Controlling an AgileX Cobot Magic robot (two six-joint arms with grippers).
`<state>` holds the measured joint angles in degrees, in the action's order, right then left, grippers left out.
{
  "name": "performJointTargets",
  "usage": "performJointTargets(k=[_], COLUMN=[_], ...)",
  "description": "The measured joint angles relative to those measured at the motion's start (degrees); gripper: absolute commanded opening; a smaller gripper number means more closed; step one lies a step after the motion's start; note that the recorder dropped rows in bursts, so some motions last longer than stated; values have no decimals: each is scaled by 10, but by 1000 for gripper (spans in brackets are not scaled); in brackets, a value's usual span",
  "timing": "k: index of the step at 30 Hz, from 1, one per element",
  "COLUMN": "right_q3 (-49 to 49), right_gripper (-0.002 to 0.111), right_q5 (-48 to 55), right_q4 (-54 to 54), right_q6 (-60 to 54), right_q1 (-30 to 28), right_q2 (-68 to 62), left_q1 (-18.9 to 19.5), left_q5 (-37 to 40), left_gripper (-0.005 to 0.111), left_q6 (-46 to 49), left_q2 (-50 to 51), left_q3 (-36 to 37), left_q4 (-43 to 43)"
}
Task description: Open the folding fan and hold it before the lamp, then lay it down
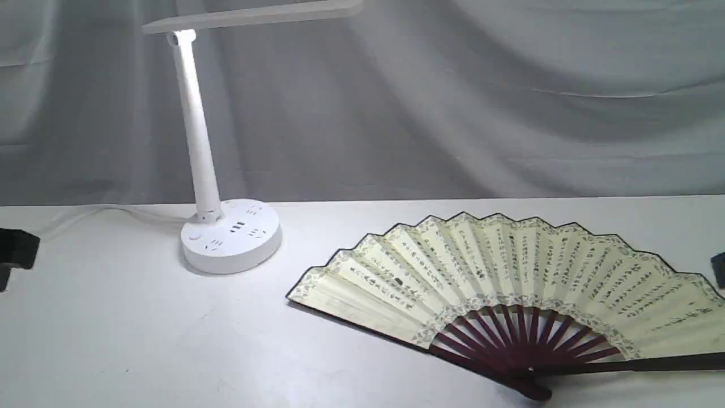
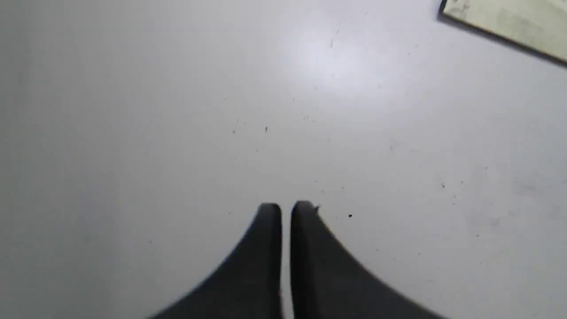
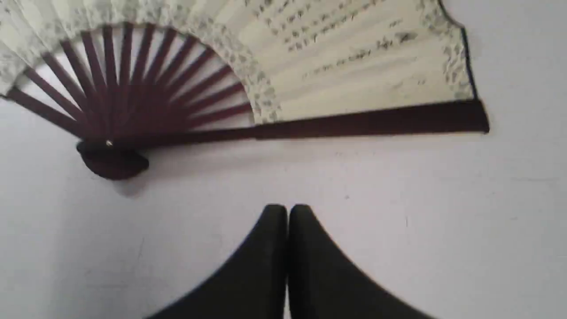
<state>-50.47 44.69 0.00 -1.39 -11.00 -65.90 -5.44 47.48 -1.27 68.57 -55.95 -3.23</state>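
The folding fan (image 1: 510,272) lies spread open and flat on the white table at the right, calligraphy side up, maroon ribs and pivot toward the front. The white lamp (image 1: 226,232) stands at the back left, its bar head at the top edge of the exterior view. My right gripper (image 3: 287,210) is shut and empty, hovering over bare table just short of the fan's (image 3: 310,66) lower guard stick. My left gripper (image 2: 285,208) is shut and empty over bare table, with only a corner of the fan (image 2: 509,22) showing far off.
The white table (image 1: 141,340) stretches between lamp and fan. A grey cloth backdrop (image 1: 453,102) hangs behind. The lamp's white cord (image 1: 102,212) trails left along the table's back edge. Dark arm parts sit at the left edge (image 1: 14,252) and right edge (image 1: 718,266).
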Motion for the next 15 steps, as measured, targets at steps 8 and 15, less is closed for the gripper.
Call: performJointTargets(k=[8, 15], right_q3=[0, 0], right_gripper=[0, 0], right_q5=[0, 0], right_q4=[0, 0], right_q6=[0, -5], right_q1=[0, 0], right_q2=[162, 303], left_q1=[0, 0], left_q5=[-2, -13], left_gripper=[0, 0], left_q6=[0, 0], left_q2=[-146, -282], left_q3=[0, 17], left_q4=[1, 5])
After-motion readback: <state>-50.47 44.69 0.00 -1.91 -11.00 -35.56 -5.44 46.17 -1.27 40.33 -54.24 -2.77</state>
